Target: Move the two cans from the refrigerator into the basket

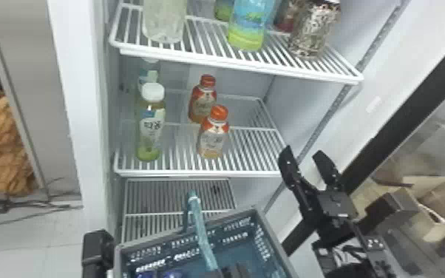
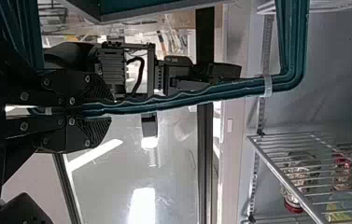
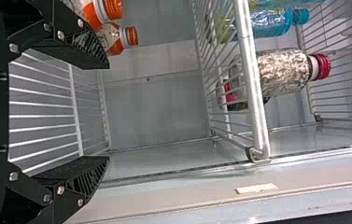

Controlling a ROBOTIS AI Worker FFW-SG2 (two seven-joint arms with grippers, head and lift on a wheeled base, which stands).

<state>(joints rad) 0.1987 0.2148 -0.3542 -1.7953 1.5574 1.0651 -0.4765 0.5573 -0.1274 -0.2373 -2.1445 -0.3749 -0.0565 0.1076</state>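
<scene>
At the bottom edge of the head view my left gripper (image 1: 231, 271) is at the teal handle (image 1: 202, 236) of the basket (image 1: 186, 236). The left wrist view has my left gripper (image 2: 108, 110) shut on that handle (image 2: 187, 95). Two blue round things (image 1: 172, 274), perhaps can tops, lie low inside the basket, partly cut off. My right gripper (image 1: 303, 157) stands open at the right side of the refrigerator opening, beside the middle shelf's front corner. In the right wrist view its fingers are wide apart, with nothing between the tips of the gripper (image 3: 106, 113).
The middle shelf (image 1: 196, 172) carries orange-capped bottles (image 1: 212, 135) and a white-capped green bottle (image 1: 150, 125). The upper shelf (image 1: 233, 66) holds a clear bottle, a blue-green bottle (image 1: 249, 27) and a speckled one (image 1: 312, 31). The refrigerator's side wall is close to my right gripper.
</scene>
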